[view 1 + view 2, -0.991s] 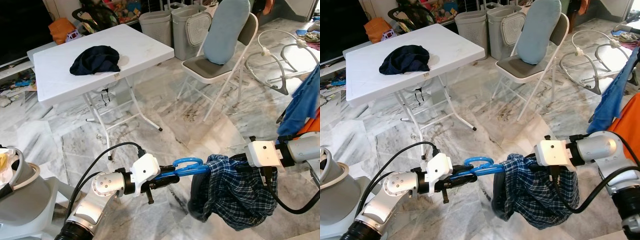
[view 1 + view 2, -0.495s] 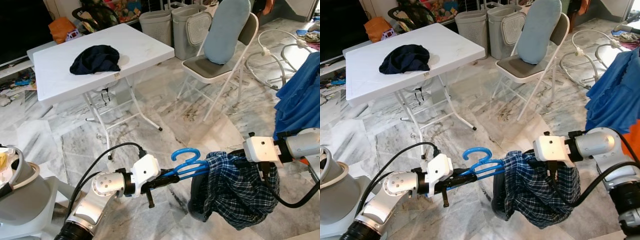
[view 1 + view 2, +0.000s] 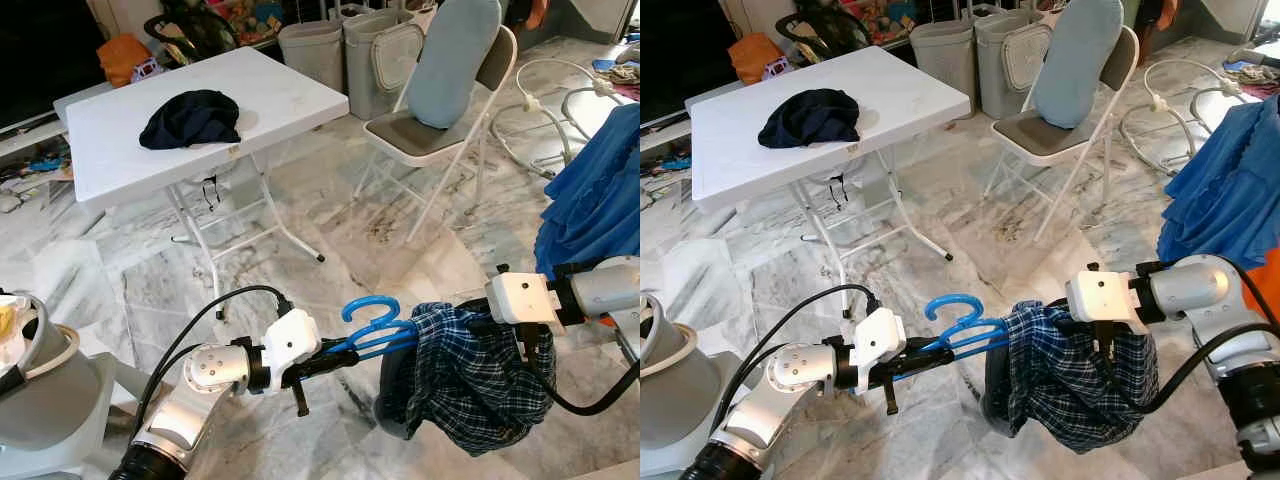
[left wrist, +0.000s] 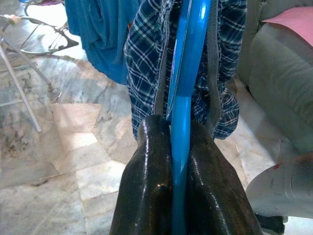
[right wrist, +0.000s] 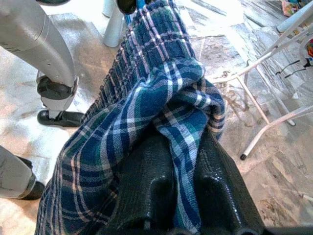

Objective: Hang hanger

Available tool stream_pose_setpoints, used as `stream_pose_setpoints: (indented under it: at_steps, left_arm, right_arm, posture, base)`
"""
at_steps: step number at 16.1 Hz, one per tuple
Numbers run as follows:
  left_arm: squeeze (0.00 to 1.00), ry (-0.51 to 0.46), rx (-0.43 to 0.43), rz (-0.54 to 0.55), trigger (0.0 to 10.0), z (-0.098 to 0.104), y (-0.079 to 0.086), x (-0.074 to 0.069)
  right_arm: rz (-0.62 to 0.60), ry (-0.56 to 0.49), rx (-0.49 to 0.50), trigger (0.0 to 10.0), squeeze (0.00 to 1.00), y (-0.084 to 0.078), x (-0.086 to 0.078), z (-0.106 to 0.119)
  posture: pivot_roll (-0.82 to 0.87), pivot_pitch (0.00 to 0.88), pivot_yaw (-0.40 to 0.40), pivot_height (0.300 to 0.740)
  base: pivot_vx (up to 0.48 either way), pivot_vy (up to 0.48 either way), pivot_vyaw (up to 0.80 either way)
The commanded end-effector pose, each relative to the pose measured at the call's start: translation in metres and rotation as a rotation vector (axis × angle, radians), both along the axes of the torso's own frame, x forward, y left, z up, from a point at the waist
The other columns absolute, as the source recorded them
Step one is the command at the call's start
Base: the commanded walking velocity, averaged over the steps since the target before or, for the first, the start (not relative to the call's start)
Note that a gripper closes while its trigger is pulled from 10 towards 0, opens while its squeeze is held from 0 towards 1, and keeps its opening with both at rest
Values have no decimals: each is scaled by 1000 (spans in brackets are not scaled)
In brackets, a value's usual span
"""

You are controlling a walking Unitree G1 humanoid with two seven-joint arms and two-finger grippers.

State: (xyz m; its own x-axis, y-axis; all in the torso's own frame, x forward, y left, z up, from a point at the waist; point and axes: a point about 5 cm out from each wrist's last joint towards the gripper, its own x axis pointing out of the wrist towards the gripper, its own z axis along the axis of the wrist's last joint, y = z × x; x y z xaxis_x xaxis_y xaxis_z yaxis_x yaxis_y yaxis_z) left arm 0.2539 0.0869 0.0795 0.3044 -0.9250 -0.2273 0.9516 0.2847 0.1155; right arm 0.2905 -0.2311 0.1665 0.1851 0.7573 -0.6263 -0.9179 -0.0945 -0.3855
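A blue plastic hanger (image 3: 372, 322) sticks out of a blue plaid shirt (image 3: 462, 378), its hook curling upward. My left gripper (image 3: 335, 356) is shut on the hanger's bars near the hook; the left wrist view shows the hanger (image 4: 185, 112) pinched between both black fingers (image 4: 146, 186). At the shirt's far end, my right gripper (image 3: 500, 325) is shut on the plaid cloth (image 5: 166, 122), which bunches between its fingers. The shirt hangs in a loose bundle above the marble floor between both arms.
A white folding table (image 3: 130, 130) with a dark garment (image 3: 190, 118) stands ahead left. A folding chair (image 3: 440, 130) holding a light blue cushion is ahead right, with grey hampers (image 3: 350, 45) behind. Blue cloth (image 3: 595, 195) hangs at the right edge. A grey bucket (image 3: 45, 400) is near left.
The hanger has turned, so its hook now points up instead of lying flat. The hanging blue cloth on the right has swung further into view.
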Motion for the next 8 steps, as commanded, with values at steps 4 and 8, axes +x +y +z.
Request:
stream_pose_setpoints:
  at_steps: [4,8]
  left_arm:
    - [0,7,-9,13,0,2,0,1]
    - [0,10,-14,20,0,2,1,1]
  right_arm:
    - [26,-62,54,10000,0,10,5,12]
    - [25,-58,54,10000,0,10,6,12]
  posture:
    - [-141,0,119,740]
    - [-141,0,119,740]
  base:
    - [0,0,0]
    - [0,0,0]
